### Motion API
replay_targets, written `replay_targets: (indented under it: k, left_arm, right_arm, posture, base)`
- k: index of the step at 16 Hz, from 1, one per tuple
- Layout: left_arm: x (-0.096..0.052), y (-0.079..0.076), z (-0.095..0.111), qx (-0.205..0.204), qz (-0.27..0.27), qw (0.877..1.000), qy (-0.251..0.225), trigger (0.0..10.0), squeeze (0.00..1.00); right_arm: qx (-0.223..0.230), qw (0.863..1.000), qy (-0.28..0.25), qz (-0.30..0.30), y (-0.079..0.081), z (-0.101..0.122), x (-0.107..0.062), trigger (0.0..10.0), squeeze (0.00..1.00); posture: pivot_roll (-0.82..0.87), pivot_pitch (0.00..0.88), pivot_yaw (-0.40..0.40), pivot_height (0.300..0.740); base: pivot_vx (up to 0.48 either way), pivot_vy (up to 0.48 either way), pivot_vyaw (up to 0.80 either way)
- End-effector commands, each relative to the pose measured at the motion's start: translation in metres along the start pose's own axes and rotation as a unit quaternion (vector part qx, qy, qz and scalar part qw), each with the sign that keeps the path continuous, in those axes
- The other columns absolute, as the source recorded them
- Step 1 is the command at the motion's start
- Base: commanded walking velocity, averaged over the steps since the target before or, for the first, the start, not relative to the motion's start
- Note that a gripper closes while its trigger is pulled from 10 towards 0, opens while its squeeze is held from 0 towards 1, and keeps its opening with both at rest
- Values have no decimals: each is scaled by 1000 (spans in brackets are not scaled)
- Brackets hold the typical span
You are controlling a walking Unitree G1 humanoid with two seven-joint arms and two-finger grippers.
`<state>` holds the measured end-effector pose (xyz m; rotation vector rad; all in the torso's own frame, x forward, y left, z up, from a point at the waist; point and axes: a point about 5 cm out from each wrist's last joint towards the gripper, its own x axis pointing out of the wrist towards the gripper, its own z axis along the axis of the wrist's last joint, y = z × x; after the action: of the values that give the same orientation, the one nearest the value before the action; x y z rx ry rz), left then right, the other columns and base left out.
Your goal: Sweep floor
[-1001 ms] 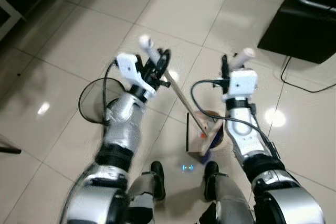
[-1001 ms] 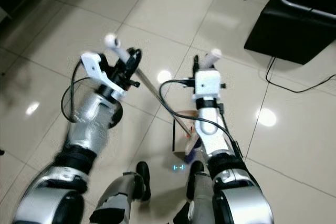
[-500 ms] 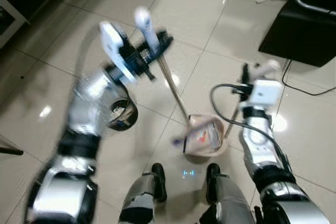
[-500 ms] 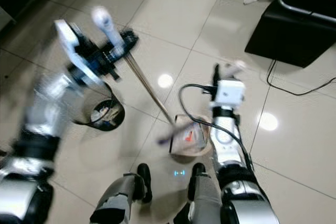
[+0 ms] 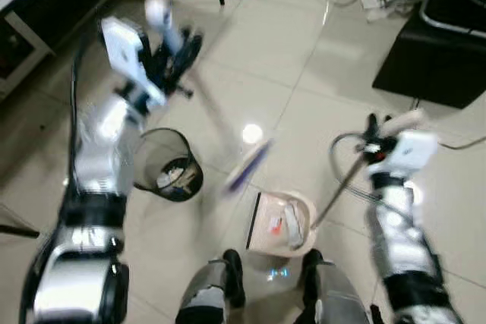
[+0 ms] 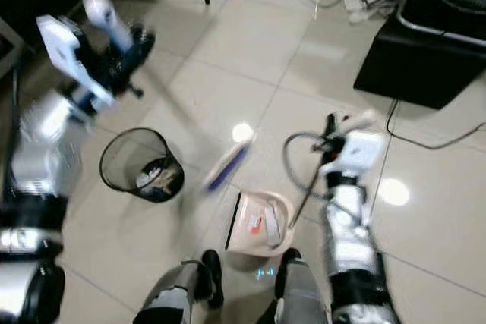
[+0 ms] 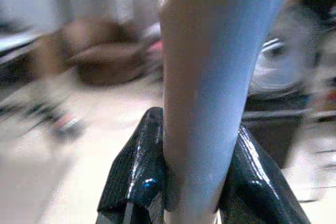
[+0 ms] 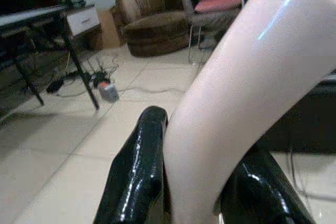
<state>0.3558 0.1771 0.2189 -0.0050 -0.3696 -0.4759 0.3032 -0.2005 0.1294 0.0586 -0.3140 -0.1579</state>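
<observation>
Broom shows as a blurred streak, its pale head with a blue fringe lifted off the tiled floor just beside the dustpan, toward the black mesh bin. Its pale handle runs up to the left gripper, whose black fingers are clamped around it. That arm is raised high above the bin. The beige dustpan is held just off the floor just in front of the robot's feet, with scraps of paper in it; its long thin handle slants up to the right gripper, whose fingers are closed on the handle's pale grip, arm bent beside the dustpan.
</observation>
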Motion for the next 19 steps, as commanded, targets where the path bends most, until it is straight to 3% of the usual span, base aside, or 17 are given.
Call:
replay_targets:
  k: [1,3,5,9,12,16,19]
  left_arm:
    - [-13,13,-11,3,55,998,31,10000,0]
    - [-41,10,-38,17,125,989,79,10000,0]
    - [-56,-1,-48,20,133,986,98,10000,0]
    - [-82,-19,-74,46,145,973,176,10000,0]
    - [-85,-32,-73,21,151,973,173,10000,0]
    - [-78,-44,-67,18,125,978,164,10000,0]
    - [-72,-49,-66,20,105,981,162,10000,0]
  right_arm:
    - [3,999,-37,3,3,21,7,10000,0]
    - [-3,998,-55,26,6,53,16,10000,0]
    - [-8,997,-59,39,10,69,24,10000,0]
    - [27,996,-75,39,18,99,39,10000,0]
    - [44,995,-90,23,20,118,48,10000,0]
    - [38,993,-115,-16,6,143,57,10000,0]
    - [24,993,-111,-31,-1,146,56,10000,0]
  posture:
    - [-50,144,141,740]
    - [-68,110,125,740]
    - [-87,72,122,740]
    - [-70,43,105,740]
    - [-58,46,98,740]
    - [-56,60,100,740]
    - [-65,64,102,740]
  base:
    - [0,0,800]
    - [0,0,797]
    - [0,0,794]
    - [0,0,789]
    - [0,0,779]
    - [0,0,769]
    - [0,0,769]
